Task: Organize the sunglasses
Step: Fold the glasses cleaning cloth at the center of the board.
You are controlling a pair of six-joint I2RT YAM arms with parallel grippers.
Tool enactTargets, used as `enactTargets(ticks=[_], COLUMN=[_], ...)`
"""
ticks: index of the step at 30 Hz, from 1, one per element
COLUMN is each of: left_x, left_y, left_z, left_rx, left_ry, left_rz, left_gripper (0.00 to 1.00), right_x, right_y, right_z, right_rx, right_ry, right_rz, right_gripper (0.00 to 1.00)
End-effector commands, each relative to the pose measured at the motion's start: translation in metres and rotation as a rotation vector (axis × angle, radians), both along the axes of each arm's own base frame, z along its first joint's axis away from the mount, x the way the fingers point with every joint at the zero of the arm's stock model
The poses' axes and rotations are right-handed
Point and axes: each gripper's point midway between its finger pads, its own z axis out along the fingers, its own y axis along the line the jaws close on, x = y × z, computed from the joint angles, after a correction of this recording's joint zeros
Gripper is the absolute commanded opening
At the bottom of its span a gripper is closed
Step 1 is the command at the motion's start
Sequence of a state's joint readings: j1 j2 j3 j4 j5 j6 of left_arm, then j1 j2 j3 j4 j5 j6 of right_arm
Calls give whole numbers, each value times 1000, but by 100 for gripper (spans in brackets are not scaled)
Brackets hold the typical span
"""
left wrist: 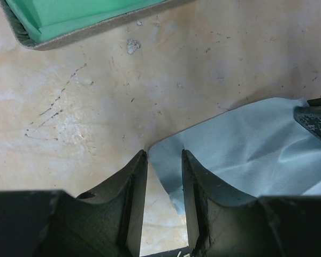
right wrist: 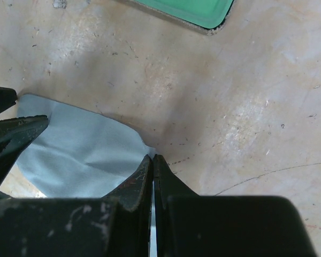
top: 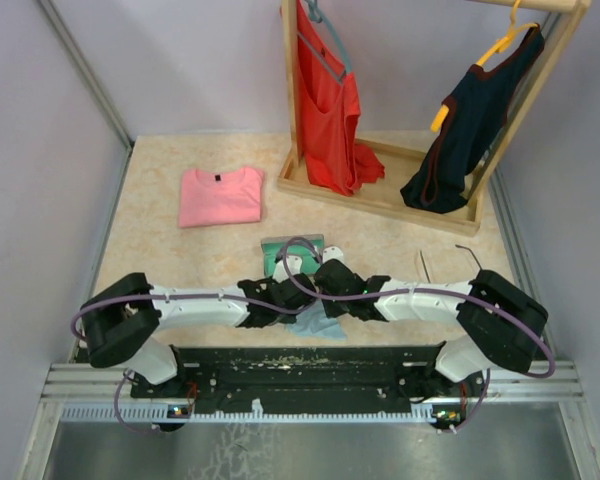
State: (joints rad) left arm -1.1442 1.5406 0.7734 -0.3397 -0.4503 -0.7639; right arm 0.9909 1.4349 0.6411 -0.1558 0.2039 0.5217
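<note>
The sunglasses (top: 468, 253) lie as thin dark wires on the table, right of both grippers and apart from them. The open grey case (top: 292, 248) shows its green lining (left wrist: 85, 16) just beyond the grippers. A light blue cleaning cloth (left wrist: 246, 155) lies flat in front of the case. My left gripper (left wrist: 165, 152) stands open, its jaws astride one corner of the cloth without pinching it. At the opposite corner of the cloth (right wrist: 80, 150), my right gripper (right wrist: 152, 156) is shut on the cloth's edge. Both wrist views lack the sunglasses.
A folded pink shirt (top: 220, 195) lies at the back left. A wooden rack (top: 380, 200) at the back carries a red top (top: 325, 100) and a dark top (top: 470, 130) on hangers. Walls close in on the left and right sides of the table.
</note>
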Motion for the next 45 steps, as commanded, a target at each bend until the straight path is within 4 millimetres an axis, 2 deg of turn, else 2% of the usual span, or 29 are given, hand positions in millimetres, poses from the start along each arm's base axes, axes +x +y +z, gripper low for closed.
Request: enactTargets(ticks=[1,14,21,26,34,37,45], left_x=[-15,-29,-41,-40,-28,-25,-12], left_y=[25,31,34,34,17,9,-14], left_z=[-19,-34,-47,-46,-27,-17,35], left_rx=[139,186,173,156,76,29,-169], left_ry=[45,86,125,110,43,16,-108], left_rz=[15,12,25,30,1,-17,-75], left_gripper=[38,36,26,16,1,0,0], right_x=[4,5,6,5,5,7,14], right_y=[8,9,12,13,15,15,11], right_z=[12,13,13,12,15,20,46], right_rx=[54,51,57,63,70,78,97], right_ry=[-32,-34,-35,-32,-34,-45,-124], right_rz=[-3,-1,8,11,11,12,16], right_gripper=[0,0,0,0,0,0,0])
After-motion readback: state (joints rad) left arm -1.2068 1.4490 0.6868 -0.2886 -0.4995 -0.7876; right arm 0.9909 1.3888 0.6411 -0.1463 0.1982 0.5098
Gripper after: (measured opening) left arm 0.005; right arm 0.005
